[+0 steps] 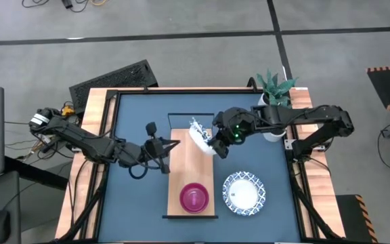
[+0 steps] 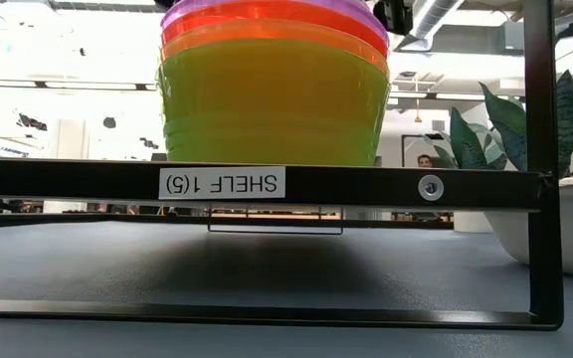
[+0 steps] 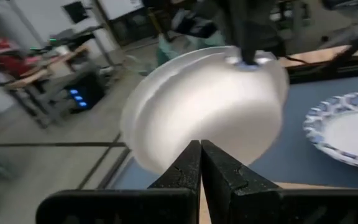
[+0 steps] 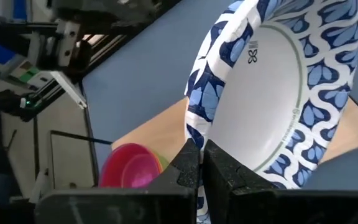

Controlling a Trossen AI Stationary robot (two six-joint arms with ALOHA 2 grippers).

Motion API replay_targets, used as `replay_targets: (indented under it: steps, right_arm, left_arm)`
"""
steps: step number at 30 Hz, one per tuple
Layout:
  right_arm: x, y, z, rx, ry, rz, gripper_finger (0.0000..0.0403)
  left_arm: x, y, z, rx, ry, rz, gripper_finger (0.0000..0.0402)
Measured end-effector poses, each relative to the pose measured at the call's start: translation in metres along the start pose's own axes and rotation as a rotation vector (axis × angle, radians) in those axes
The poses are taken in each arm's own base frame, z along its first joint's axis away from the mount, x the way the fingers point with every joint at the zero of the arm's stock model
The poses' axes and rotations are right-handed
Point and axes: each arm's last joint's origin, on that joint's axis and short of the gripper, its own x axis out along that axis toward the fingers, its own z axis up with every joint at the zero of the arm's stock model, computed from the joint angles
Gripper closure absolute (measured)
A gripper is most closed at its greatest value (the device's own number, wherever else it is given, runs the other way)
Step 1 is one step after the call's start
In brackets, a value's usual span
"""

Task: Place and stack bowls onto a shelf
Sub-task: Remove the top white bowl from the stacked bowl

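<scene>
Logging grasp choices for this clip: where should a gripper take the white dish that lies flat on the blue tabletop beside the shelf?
Probably at its blue patterned rim. The dish lies flat and shallow beside the shelf, so the rim is its only thin edge. Come from above on the right arm's side, one finger inside the rim, as the right gripper pinches the tilted dish.

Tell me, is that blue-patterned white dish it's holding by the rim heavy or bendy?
Probably light: the right tool holds the shallow white dish with the blue patterned rim tilted on edge by a pinch at its rim alone. It looks thin, like paper, so it may flex if squeezed. Its smooth face could slip in so narrow a grip.
</scene>
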Motion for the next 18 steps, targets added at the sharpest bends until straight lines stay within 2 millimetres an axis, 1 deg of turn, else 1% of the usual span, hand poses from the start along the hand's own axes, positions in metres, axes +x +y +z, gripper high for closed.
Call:
replay_targets:
  steps: [3, 7, 10, 13, 18]
  right_arm:
    - [0.0, 0.006, -0.001, -0.038, 0.011, 0.063, 0.0373]
    - [0.0, 0.015, -0.004, -0.066, 0.017, 0.131, 0.0374]
    - [0.0, 0.02, -0.007, -0.079, 0.027, 0.148, 0.0374]
    - [0.0, 0.023, -0.009, -0.087, 0.036, 0.159, 0.0374]
    - [0.0, 0.028, -0.013, -0.099, 0.043, 0.176, 0.0375]
  left_arm:
    - [0.001, 0.002, 0.001, 0.051, -0.01, 0.005, 0.0401]
    - [0.002, 0.0, 0.002, 0.117, -0.038, -0.077, 0.0385]
    - [0.003, 0.0, 0.002, 0.145, -0.039, -0.08, 0.0355]
    - [0.003, 0.001, 0.002, 0.184, -0.035, -0.063, 0.0316]
    - [0.003, 0.001, 0.002, 0.183, -0.033, -0.049, 0.025]
